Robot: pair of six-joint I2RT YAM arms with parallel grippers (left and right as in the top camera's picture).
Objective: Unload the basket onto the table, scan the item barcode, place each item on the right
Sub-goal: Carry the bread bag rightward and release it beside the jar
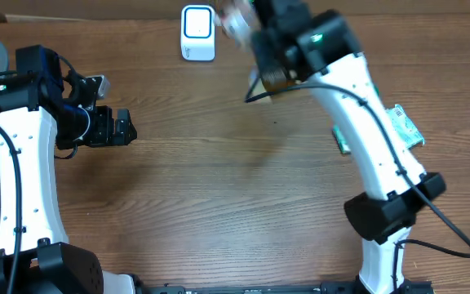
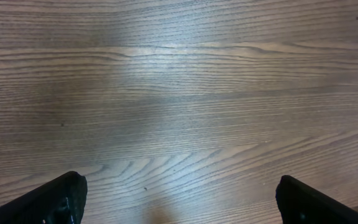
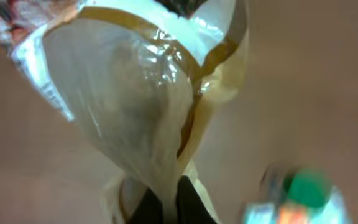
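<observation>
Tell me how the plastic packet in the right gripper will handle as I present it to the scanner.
Probably floppy: the packet looks like thin crinkled film, pinched near its middle by the right gripper. Likely light, so it may flap. Its glossy surface could slip.

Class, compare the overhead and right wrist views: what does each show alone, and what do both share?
Overhead only: the white scanner and the open left gripper. Right wrist only: the right gripper shut on the clear bag, its crinkled film up close. Both: that bag, blurred overhead, and the wooden table.
</observation>
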